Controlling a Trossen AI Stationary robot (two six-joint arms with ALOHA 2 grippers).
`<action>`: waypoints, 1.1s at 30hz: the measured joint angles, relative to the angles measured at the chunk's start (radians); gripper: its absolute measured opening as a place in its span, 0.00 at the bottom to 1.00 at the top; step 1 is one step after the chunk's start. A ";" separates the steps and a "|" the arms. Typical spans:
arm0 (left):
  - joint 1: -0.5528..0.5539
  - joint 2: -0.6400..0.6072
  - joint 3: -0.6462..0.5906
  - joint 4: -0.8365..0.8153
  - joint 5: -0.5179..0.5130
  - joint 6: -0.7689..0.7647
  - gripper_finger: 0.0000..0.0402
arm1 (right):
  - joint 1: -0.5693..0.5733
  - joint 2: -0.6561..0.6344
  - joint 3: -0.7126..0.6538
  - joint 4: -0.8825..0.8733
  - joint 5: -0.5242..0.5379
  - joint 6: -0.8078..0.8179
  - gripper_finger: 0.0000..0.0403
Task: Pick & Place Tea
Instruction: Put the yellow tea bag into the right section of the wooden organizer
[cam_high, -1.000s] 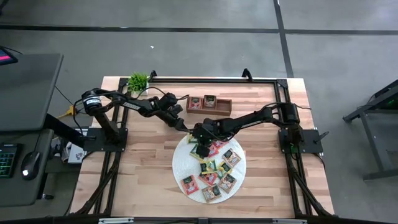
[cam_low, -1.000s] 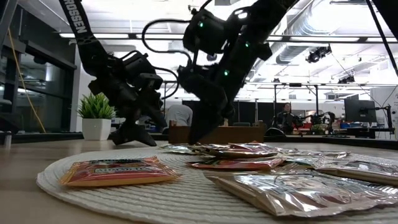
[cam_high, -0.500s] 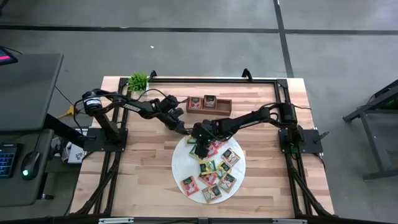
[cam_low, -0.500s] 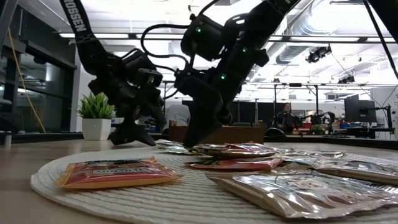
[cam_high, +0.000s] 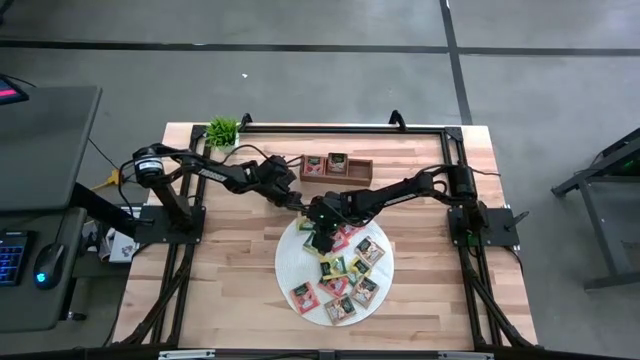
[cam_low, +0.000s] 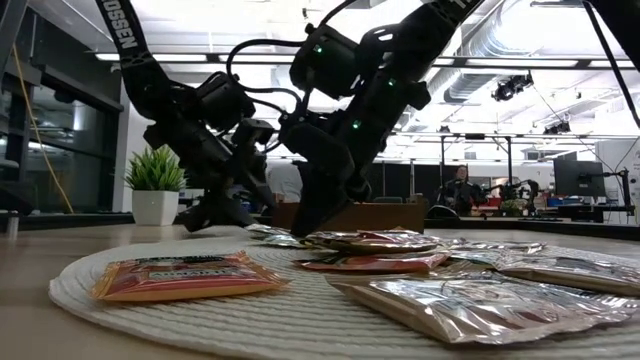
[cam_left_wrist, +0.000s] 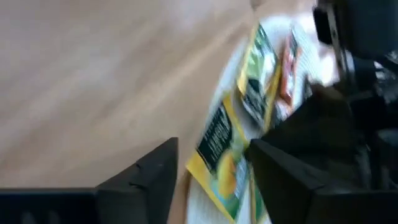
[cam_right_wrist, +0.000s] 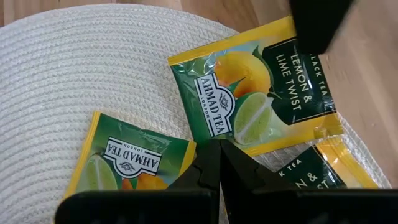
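Note:
Several small square tea packets (cam_high: 345, 270) in red, green and yellow wrappers lie flat on the round white woven mat (cam_high: 295, 262). My right gripper (cam_high: 318, 238) is shut and stands on the mat's far left part, its tips (cam_right_wrist: 217, 149) down among green-yellow lemon packets (cam_right_wrist: 249, 106). My left gripper (cam_high: 298, 207) is open at the mat's far left rim. Its fingers stand either side of a yellow-green packet (cam_left_wrist: 221, 171) without plainly touching it. The brown wooden tray (cam_high: 336, 176) beyond holds two packets. My right gripper comes from above, slanting down from the table's right. Its shut fingertips (cam_right_wrist: 210, 158) rest at the edge of the lemon-and-lime packet (cam_right_wrist: 233, 146), where it meets a neighbouring packet. I see nothing between the fingers. The packets lie flat on the mat (cam_low: 180, 320).
A small potted plant (cam_high: 222, 130) stands at the table's far left corner. Both arms crowd together over the mat's far left edge. Bare wood lies to the mat's left and near side. A red packet (cam_low: 185, 275) lies near the mat's near rim.
My left gripper has barely moved, still close to the mat's rim and the right gripper. My right gripper has shifted a little toward the table's left, and the mat with its packets has slid slightly the same way.

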 joint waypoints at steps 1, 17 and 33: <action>0.000 0.000 0.000 -0.004 -0.010 -0.002 0.44 | 0.000 0.000 0.000 0.001 0.000 0.000 0.00; -0.001 0.000 0.000 -0.012 0.032 0.034 0.08 | 0.000 0.000 0.000 0.001 0.000 0.000 0.00; -0.001 0.000 0.000 -0.011 0.009 0.155 0.00 | -0.008 -0.064 -0.004 0.002 0.027 -0.022 0.00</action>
